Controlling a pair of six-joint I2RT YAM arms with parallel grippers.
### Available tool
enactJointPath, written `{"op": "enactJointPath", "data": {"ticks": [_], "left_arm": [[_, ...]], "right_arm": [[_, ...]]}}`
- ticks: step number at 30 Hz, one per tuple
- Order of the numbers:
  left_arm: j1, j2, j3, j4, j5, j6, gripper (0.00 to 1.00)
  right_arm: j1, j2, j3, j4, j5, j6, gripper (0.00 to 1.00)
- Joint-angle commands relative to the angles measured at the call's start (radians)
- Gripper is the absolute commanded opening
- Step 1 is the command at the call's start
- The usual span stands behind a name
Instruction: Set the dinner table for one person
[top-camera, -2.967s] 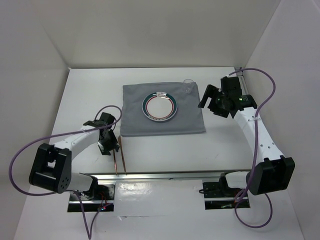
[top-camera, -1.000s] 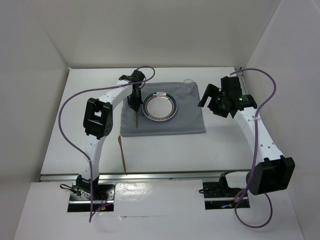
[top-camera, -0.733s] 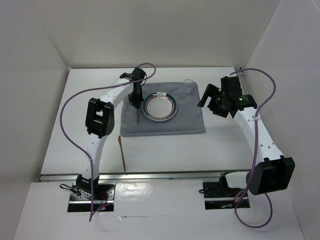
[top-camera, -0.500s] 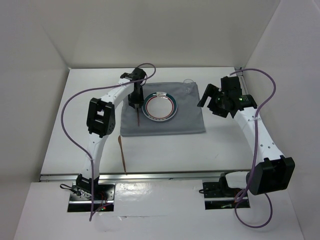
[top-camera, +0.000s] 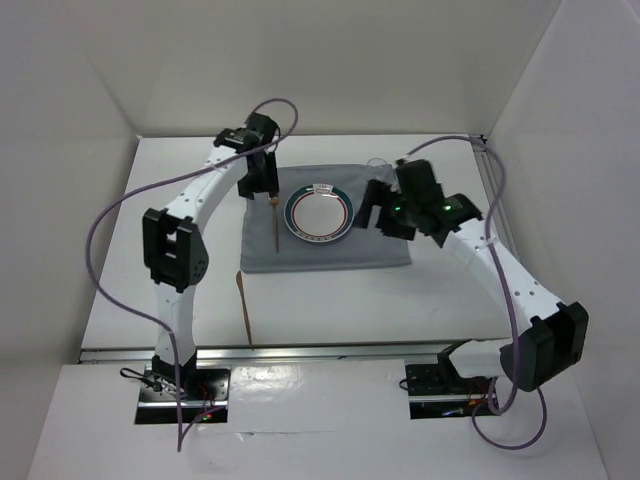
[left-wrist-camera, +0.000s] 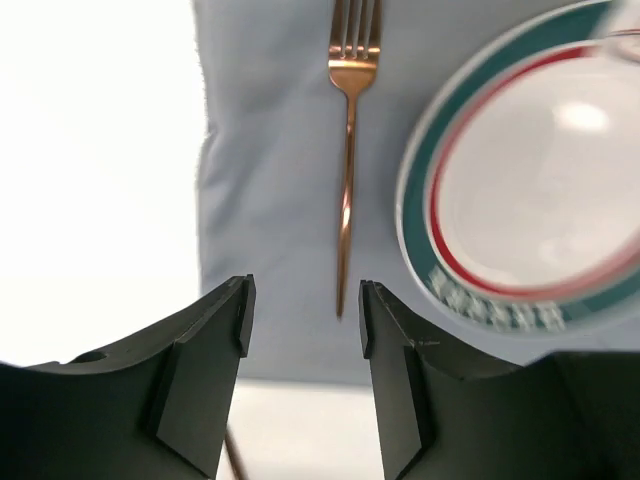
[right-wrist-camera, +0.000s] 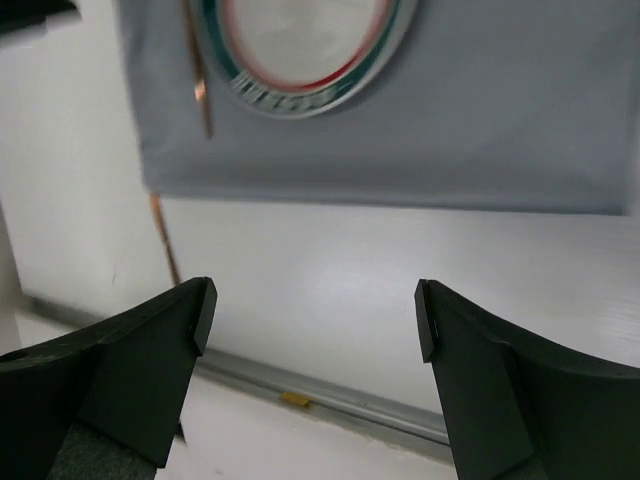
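Since a second ago the left end effector (left-wrist-camera: 300, 310) has let go of the slim copper-coloured metal fork (left-wrist-camera: 349, 150) and lifted clear of it. Its two dark fingers now stand apart with nothing between them. Over the same second the right arm has swung in from the right edge of the matte-white rectangular desk (left-wrist-camera: 100, 150) toward the middle.

The fork lies flat on the grey square cloth (left-wrist-camera: 270, 200), just beside the left rim of the round white plate (left-wrist-camera: 530, 190) with its green and red rings. The fork and plate are close but do not touch. Its tines point to the far edge of the desk and its handle to the near edge, roughly parallel to the cloth's left edge.

The cloth sits in the middle of the desk, nearer the far edge, with the plate a little toward its far side. A small clear glass (top-camera: 377, 164) stands at the cloth's far right corner.

A second thin copper-coloured utensil (top-camera: 243, 305) lies on the bare desk off the cloth's near left corner, between the cloth and the metal rail (top-camera: 320, 349) along the near edge. Whether it is a knife or a spoon cannot be told.

The right end effector (right-wrist-camera: 315, 310) hangs over the right part of the cloth beside the plate, with its fingers spread wide and holding nothing.
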Motion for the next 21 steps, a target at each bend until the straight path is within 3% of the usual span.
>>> {"op": "enactJointPath", "data": {"ticks": [1, 4, 5, 8, 10, 14, 18, 21], "left_arm": [[0.021, -0.224, -0.003, -0.066, -0.026, -0.012, 0.63], [0.091, -0.359, -0.049, -0.109, -0.046, -0.036, 0.72], [0.151, -0.385, -0.049, -0.127, -0.046, -0.045, 0.72], [0.283, -0.484, -0.085, -0.182, -0.046, -0.058, 0.73], [0.343, -0.557, -0.097, -0.182, 0.030, -0.035, 0.73], [0.470, -0.666, -0.137, -0.192, 0.102, -0.025, 0.73], [0.490, -0.744, -0.166, -0.192, 0.077, -0.025, 0.73], [0.500, -0.775, -0.204, -0.181, 0.095, -0.041, 0.73]], "right_arm": [[0.275, 0.036, -0.014, 0.094, 0.010, 0.093, 0.93], [0.446, 0.143, -0.005, 0.167, 0.060, 0.146, 0.93], [0.558, 0.221, 0.035, 0.178, 0.086, 0.146, 0.93], [0.728, 0.411, 0.177, 0.175, 0.191, 0.166, 0.94], [0.781, 0.503, 0.260, 0.160, 0.218, 0.176, 0.94], [0.870, 0.715, 0.450, 0.151, 0.257, 0.152, 0.78], [0.893, 0.848, 0.569, 0.122, 0.275, 0.152, 0.61], [0.902, 0.911, 0.647, 0.108, 0.284, 0.152, 0.57]]}}
